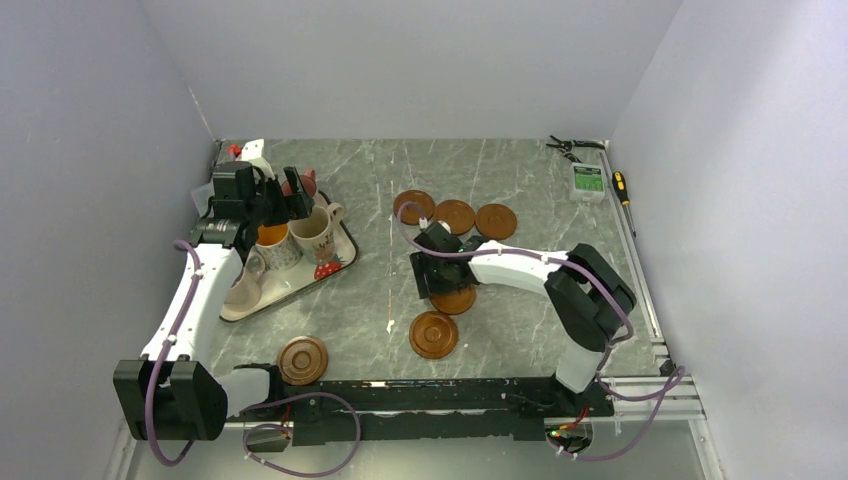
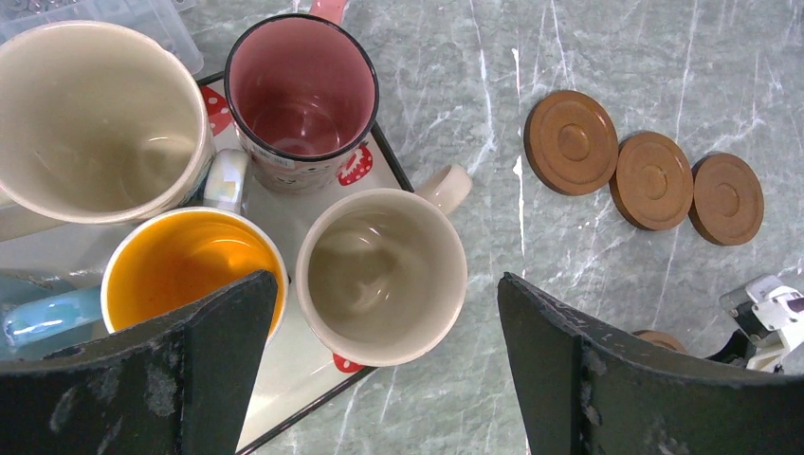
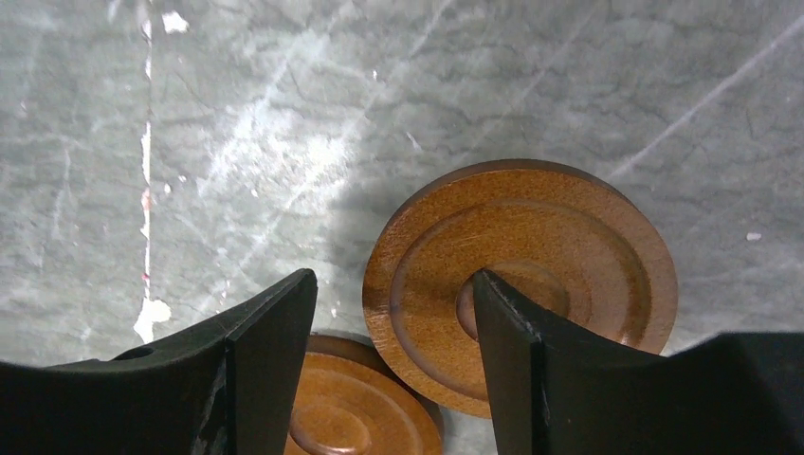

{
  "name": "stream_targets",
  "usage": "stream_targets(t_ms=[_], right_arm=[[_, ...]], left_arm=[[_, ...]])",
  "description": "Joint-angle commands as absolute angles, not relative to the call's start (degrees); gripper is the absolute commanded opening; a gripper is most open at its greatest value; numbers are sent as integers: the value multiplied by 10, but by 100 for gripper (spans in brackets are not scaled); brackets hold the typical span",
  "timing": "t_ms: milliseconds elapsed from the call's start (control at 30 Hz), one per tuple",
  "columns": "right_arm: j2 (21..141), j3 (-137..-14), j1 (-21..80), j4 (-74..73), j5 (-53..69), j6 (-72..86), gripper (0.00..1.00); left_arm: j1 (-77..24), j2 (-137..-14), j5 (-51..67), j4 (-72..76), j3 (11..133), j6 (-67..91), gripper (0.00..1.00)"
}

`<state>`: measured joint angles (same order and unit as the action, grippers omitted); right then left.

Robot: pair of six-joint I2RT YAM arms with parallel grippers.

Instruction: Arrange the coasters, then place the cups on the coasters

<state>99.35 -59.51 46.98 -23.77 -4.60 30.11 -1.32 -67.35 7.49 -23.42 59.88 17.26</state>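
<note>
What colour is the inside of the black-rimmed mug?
Pink; the mug shows best in the left wrist view.

**What I cannot see**

From above, my right gripper (image 1: 441, 283) covers part of one coaster (image 1: 456, 302), and my left arm (image 1: 240, 195) masks the mugs (image 1: 272, 236) at the tray's (image 1: 285, 295) 11 o'clock. My left wrist view cuts a cream mug (image 2: 90, 118) off at 9 o'clock. My right wrist view cuts a lower coaster (image 3: 356, 408) at 6 o'clock.
</note>
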Motion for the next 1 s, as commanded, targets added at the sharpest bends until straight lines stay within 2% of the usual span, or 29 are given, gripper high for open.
stream_targets(t_ms=[0,667,967], right_arm=[[1023,-624,473,-189,-48,312,65],[1199,-811,471,-103,-68,270,66],[1235,-836,457,-66,-72,288,66]], left_arm=[[-15,-668,82,-224,621,176,93],[-15,-668,80,-229,626,173,94],[-15,-667,86,-229,627,172,93]])
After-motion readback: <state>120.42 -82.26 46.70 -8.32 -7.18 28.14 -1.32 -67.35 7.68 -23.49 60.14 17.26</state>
